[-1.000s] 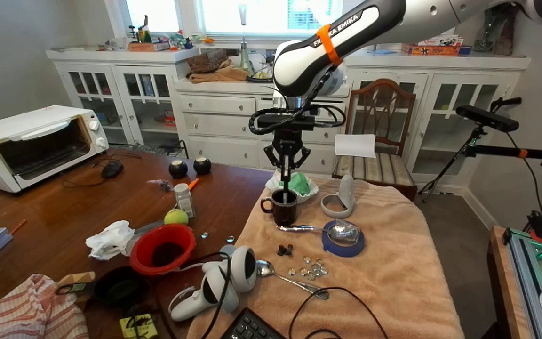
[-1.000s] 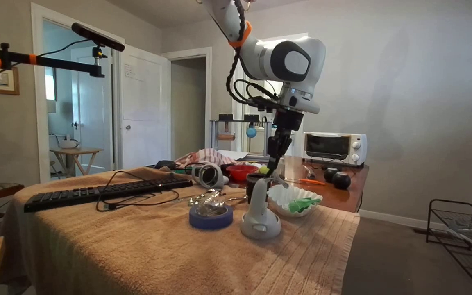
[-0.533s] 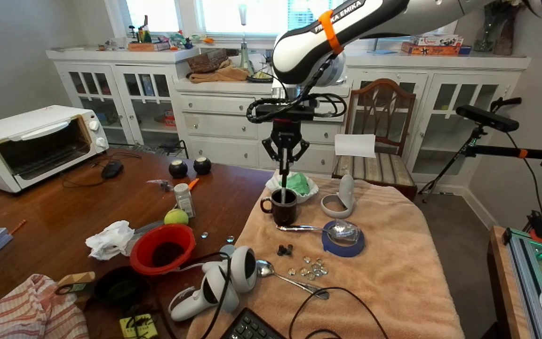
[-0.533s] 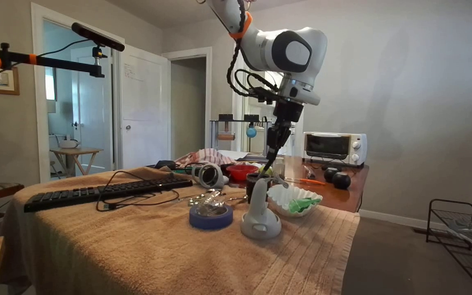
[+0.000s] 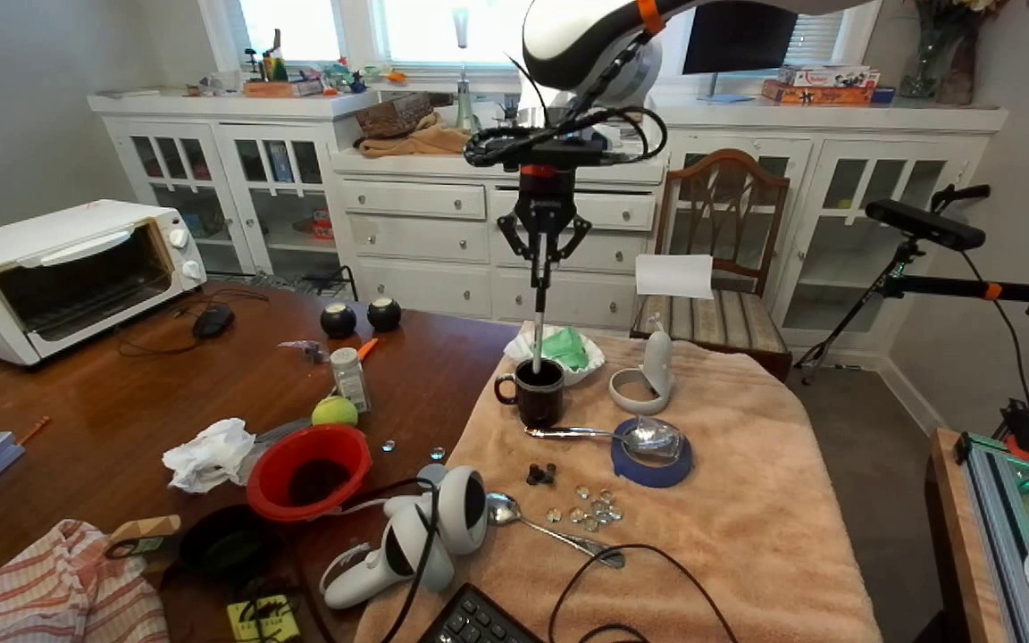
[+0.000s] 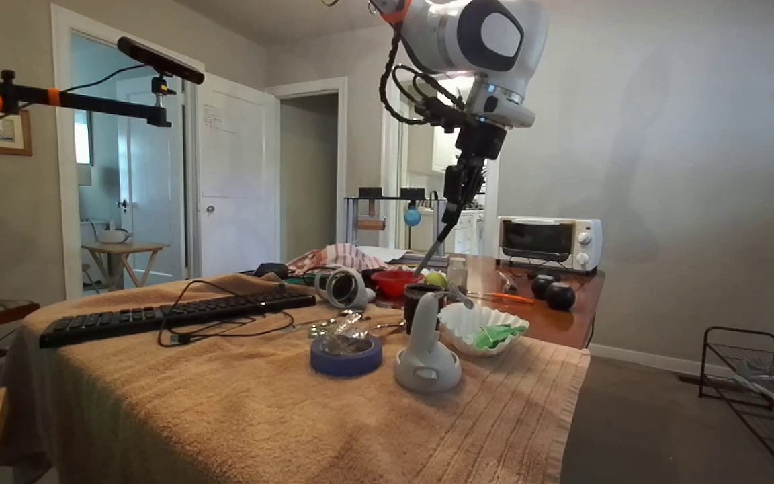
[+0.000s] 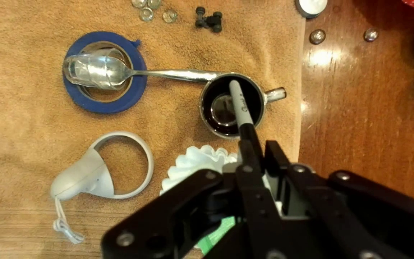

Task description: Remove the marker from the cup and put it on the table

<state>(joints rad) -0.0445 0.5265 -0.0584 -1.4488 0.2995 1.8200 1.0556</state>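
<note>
Gripper, one, mine from afar: narrow, pinching the marker by its dark upper end.
Marker, one: grey barrel slanting downward. My wrist view sets its lower end over the mouth of the cup and alone gives me the lettering on the barrel; in an exterior view the marker ends just above the rim.
Cup, one: dark mug, upright on a tan towel. The wrist view alone shows me its inside; in an exterior view a pale controller stands partly in front of it.
Table, one: reddish-brown, showing past the towel's edge in all views.
Toaster oven, one: both exterior views only.
Keyboard, one: full length in an exterior view.
</note>
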